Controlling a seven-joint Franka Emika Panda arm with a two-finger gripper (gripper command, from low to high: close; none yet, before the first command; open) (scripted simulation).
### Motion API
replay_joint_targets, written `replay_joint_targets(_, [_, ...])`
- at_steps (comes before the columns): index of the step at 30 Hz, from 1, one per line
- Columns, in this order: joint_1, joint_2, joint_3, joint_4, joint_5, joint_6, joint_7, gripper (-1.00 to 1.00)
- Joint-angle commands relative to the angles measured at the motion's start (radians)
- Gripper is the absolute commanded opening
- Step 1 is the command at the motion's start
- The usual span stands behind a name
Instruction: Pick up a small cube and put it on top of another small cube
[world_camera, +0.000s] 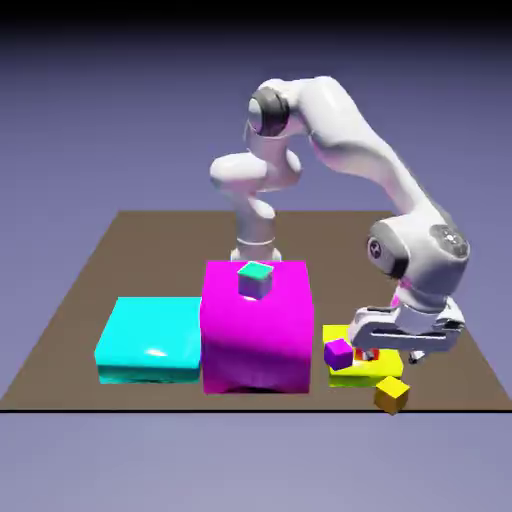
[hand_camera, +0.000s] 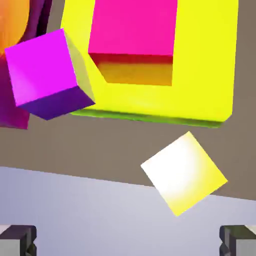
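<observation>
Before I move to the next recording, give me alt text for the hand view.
Open tool with nothing between its tips; ahead, a small yellow cube at the table's edge, a purple cube, and a pink-red block over a yellow slab.

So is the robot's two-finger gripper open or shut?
Open: in the hand view its two grey fingertips stand wide apart, with nothing gripped between them.

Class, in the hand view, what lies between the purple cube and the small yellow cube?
In the hand view, a corner of the yellow slab and bare brown tabletop lie between them.
</observation>
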Motion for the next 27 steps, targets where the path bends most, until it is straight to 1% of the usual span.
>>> replay_joint_targets(1, [0.005, 0.019, 0.002, 0.018, -0.003, -0.017, -0.044, 0.0])
replay_joint_targets(9, [0.047, 0.169, 0.02, 0.165, -0.025, -0.15, -0.391, 0.0])
replay_joint_targets(11, [0.048, 0.172, 0.02, 0.169, -0.025, -0.153, -0.4, 0.0])
replay_joint_targets(14, [0.043, 0.225, 0.009, 0.091, -0.042, -0.022, -0.386, 0.0])
replay_joint_targets(15, [0.042, 0.23, 0.008, 0.083, -0.043, -0.01, -0.385, 0.0])
replay_joint_targets(16, [0.042, 0.23, 0.008, 0.083, -0.043, -0.01, -0.385, -1.0])
replay_joint_targets(17, [0.042, 0.23, 0.008, 0.083, -0.043, -0.01, -0.385, -1.0])
replay_joint_targets(20, [0.048, 0.177, 0.019, 0.161, -0.027, -0.14, -0.398, -1.0])
replay_joint_targets(27, [0.085, -0.071, -0.137, 0.011, -0.027, -0.224, -0.48, -1.0])
